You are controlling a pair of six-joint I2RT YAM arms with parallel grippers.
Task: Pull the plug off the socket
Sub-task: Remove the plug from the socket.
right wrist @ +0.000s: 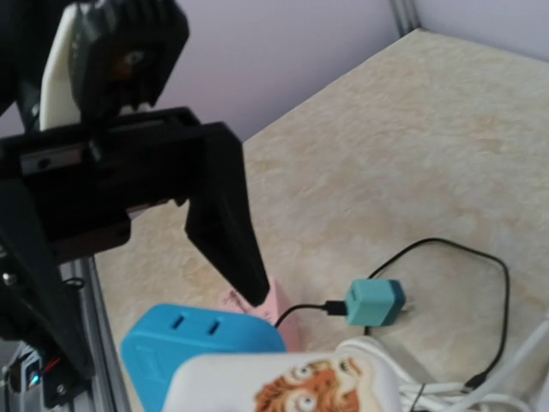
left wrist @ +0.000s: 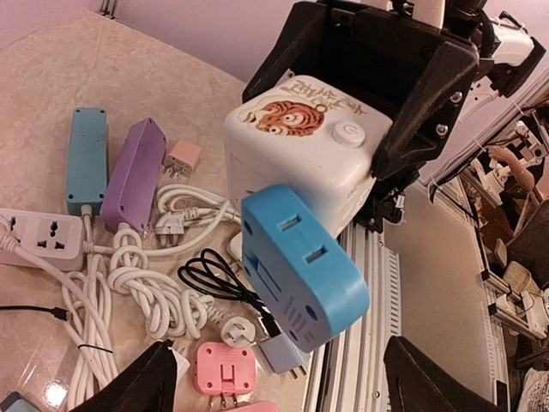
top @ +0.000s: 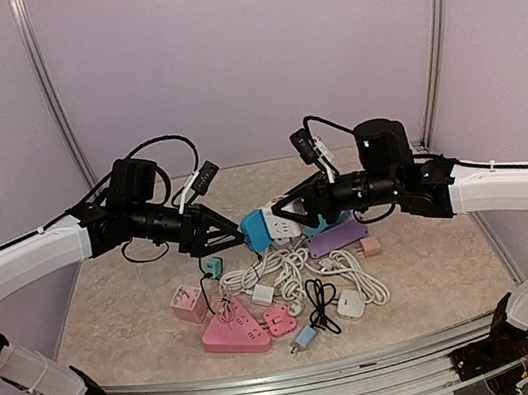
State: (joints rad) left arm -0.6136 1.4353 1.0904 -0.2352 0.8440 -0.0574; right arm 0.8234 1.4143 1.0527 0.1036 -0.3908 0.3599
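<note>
Holding the white socket cube [left wrist: 300,146] well above the table [top: 437,260] in my right gripper [top: 287,216], I have those jaws clamped on the cube's sides, with its tiger-printed face turned up and the blue plug [left wrist: 300,262] sticking out of the end that faces my other arm. My left gripper [top: 228,224] is spread wide and has hold of nothing. Its two dark fingers [left wrist: 141,382] frame the bottom of the left wrist view with the plug ahead of them and between their lines, but not touching either one. From the right wrist view, one of those fingers hangs just above and beside the plug's far edge, so I judge I am close but not yet around it. As far as I can see, the plug sits flush against the cube with no gap at the joint, so the task's main act is not done. The socket is lifted, braced and presented, and the pulling hand is lined up. What is left, by my reckoning, is to bring the left fingers over the plug's flat faces, close on it firmly, and draw it straight away from the cube while the right holds fast. Below us the table is strewn with knotted white cords [left wrist: 146,292], a purple strip [left wrist: 133,176], a teal strip [left wrist: 86,159] and pink adapters [top: 233,329], none of which I am touching.
</note>
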